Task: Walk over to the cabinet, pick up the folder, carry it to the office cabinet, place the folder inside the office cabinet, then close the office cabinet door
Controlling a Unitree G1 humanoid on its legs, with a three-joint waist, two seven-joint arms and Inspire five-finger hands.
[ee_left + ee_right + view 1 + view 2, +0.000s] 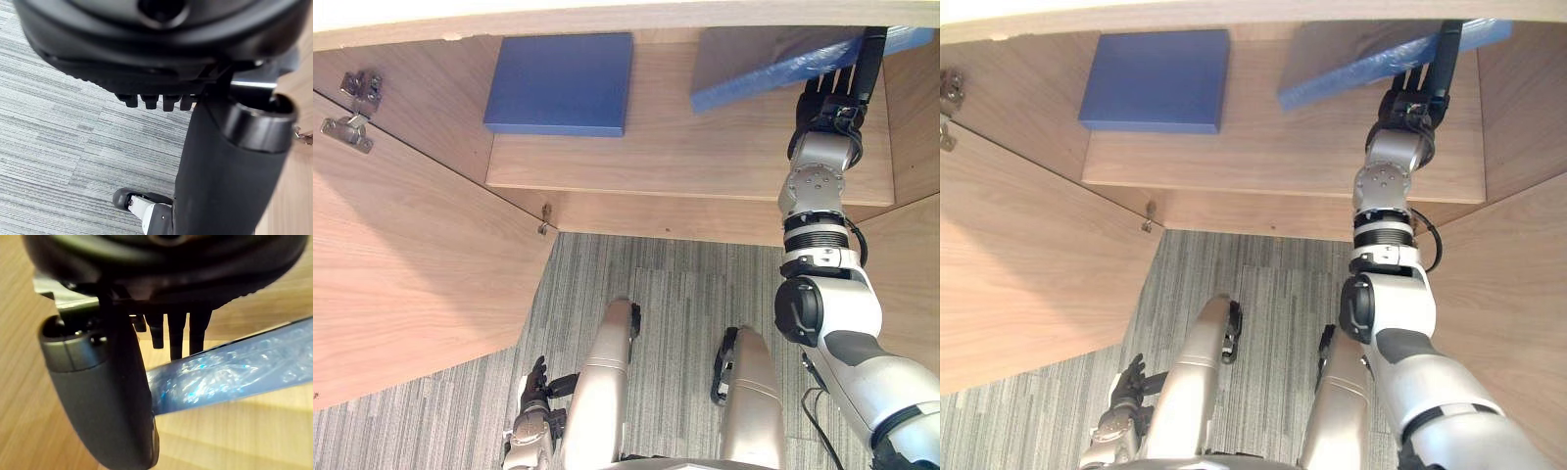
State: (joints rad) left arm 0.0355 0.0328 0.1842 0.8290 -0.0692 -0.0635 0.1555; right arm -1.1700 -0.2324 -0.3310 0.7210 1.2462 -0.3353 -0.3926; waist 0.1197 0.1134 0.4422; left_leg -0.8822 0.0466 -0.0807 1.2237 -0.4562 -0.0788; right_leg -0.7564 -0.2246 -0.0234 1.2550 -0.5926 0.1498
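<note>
At 1 o'clock over shelf, right hand pinches tilted folder; early release could let it slide off shelf front.

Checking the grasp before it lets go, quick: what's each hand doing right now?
Left hand: open, relaxed, holding nothing.
Right hand: closed, pinching the tilted blue folder.
</note>
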